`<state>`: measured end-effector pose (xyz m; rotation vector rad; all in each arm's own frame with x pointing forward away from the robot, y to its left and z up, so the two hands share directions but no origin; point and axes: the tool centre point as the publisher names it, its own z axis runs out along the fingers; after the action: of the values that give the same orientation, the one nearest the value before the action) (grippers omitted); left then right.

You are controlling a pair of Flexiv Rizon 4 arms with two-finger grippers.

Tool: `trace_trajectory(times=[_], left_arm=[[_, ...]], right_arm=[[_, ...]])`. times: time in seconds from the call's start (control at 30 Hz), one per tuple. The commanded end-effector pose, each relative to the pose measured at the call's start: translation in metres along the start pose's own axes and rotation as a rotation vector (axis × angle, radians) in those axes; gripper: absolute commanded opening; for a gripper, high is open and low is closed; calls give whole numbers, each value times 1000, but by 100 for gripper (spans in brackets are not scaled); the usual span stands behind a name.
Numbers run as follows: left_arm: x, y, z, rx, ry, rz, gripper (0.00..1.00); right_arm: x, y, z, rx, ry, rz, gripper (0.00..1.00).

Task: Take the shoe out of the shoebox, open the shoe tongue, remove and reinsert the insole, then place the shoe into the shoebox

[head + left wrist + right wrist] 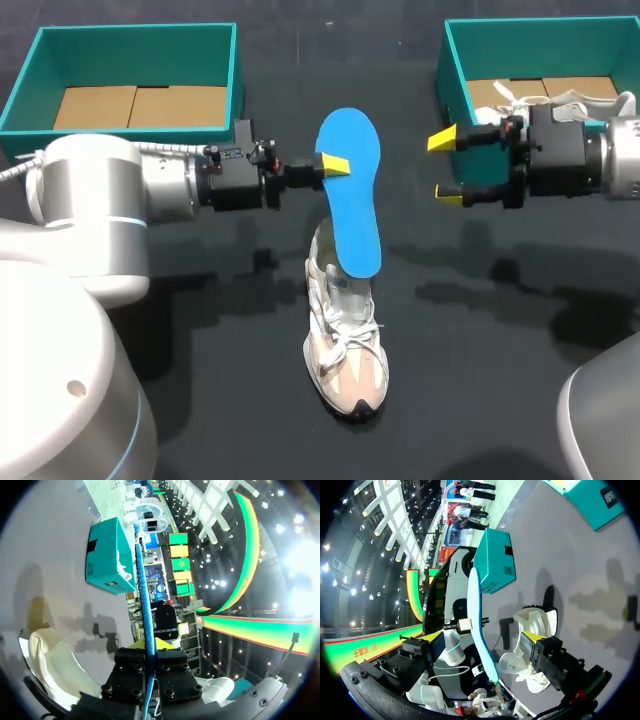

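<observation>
Shoe [346,350] is out of the box, sitting flat on the black desk [500,350] pretty much dead center, toe pointing toward the robot and the laces loose up top. The blue insole [352,190] is out of it and held up in the air. The left gripper [335,165] is clamped on one long edge of it near the wider end, yellow tips pinching from both sides. From the head view the insole's narrower end overlaps the shoe's opening, but honestly I can't tell if it's touching the shoe or just hanging over it. The left wrist view shows the insole [142,595] edge-on, running straight out from between the fingers, with the shoe [50,665] down beside the gripper. The right gripper [445,167] has its fingers spread wide and nothing in them, hanging off to the insole's right, just in front of the right shoebox [455,80]. That box has a second shoe [580,100] in it, white laces showing. The left shoebox [130,45] sits behind the left arm, with only brown cardboard showing on its floor.
</observation>
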<state>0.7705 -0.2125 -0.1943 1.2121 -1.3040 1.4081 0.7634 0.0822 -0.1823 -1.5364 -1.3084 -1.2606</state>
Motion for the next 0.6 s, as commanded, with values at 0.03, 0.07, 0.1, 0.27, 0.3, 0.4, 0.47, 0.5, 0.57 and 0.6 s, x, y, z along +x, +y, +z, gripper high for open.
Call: trace_trajectory(times=[0.03,0.07,0.1,0.27,0.3,0.4,0.47,0.5,0.57,0.6], left_arm=[[10,1,-2,8,-45,177,0],[14,-1,-3,-9,-43,203,0],[18,-2,-4,-20,-34,239,0],[35,-15,-7,-28,-32,334,0],[38,-17,-7,-30,-28,336,0],[43,-22,-8,-44,-12,395,0],[46,-25,-8,-44,-19,477,0],[46,-26,-8,-31,-41,569,0],[43,-25,-8,-1,-91,685,0],[43,-25,-8,-1,-91,685,0]], right_arm=[[1,6,4,18,2,5,100],[2,6,5,22,6,9,100],[1,6,5,22,8,13,100],[-1,7,7,37,30,36,100],[-1,7,8,39,31,39,100],[-1,8,9,49,39,47,100],[-1,8,10,53,42,50,100],[-1,8,10,53,42,50,100],[-1,8,10,53,42,50,100],[-1,8,10,53,42,50,100]])
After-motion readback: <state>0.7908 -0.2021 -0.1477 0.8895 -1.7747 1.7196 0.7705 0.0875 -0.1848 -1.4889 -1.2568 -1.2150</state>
